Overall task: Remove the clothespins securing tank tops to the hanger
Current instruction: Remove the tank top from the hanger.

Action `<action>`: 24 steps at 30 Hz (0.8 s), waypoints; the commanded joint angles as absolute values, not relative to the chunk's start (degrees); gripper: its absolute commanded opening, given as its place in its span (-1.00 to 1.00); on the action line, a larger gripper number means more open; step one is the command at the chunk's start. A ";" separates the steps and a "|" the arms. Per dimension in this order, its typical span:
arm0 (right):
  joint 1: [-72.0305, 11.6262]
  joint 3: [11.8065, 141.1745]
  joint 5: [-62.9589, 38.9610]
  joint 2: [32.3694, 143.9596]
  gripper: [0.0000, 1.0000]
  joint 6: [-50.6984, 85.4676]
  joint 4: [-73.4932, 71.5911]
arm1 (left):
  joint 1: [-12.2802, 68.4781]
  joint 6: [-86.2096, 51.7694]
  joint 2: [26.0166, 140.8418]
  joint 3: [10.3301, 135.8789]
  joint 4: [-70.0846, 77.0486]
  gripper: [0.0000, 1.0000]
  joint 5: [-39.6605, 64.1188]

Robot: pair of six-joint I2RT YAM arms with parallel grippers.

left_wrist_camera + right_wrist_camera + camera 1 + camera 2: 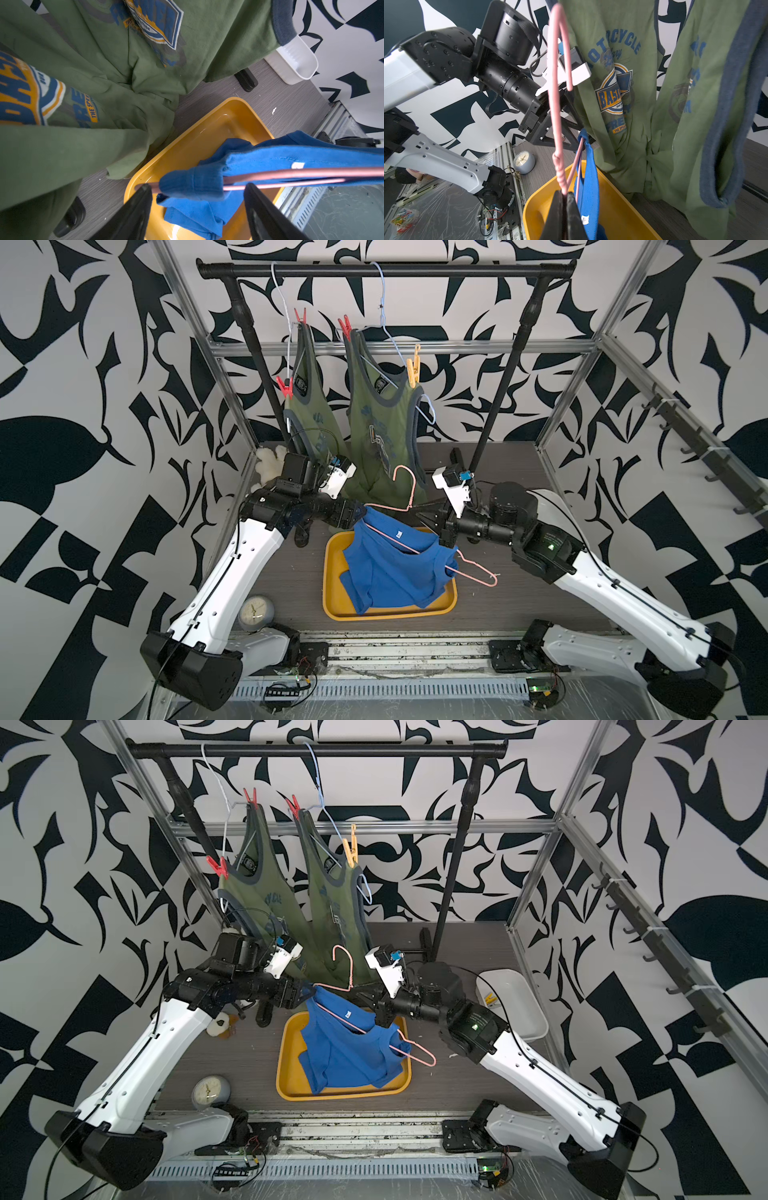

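Black-white patterned walls (62,344); grey wood-grain tabletop (498,614); aluminium frame (498,347).

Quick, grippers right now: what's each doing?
Left gripper: open, fingers either side of the blue tank top on the pink hanger.
Right gripper: shut on the pink hanger at its twisted neck.

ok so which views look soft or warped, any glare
Left wrist view: left claw blurred, glare streaks inside the yellow tray. Right wrist view: right claw, shut on the pink hanger, soft up close. Both top views: crisp, evenly lit.
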State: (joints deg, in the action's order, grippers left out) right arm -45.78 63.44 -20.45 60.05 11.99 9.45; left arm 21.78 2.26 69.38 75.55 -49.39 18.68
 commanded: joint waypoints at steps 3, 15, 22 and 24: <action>-46.23 66.27 -19.07 58.45 -1.00 10.70 6.28 | 21.98 2.35 69.84 75.50 -48.62 0.35 16.91; -46.58 66.36 -20.15 57.71 -1.00 11.05 5.71 | 21.98 2.37 69.88 74.98 -48.11 -0.35 14.81; -46.76 66.77 -20.14 57.04 -1.00 10.48 6.98 | 21.98 2.09 69.88 74.88 -47.99 -0.98 13.05; -46.76 67.14 -19.98 56.95 -1.00 9.99 8.26 | 21.89 1.85 69.75 74.86 -47.96 -1.00 11.54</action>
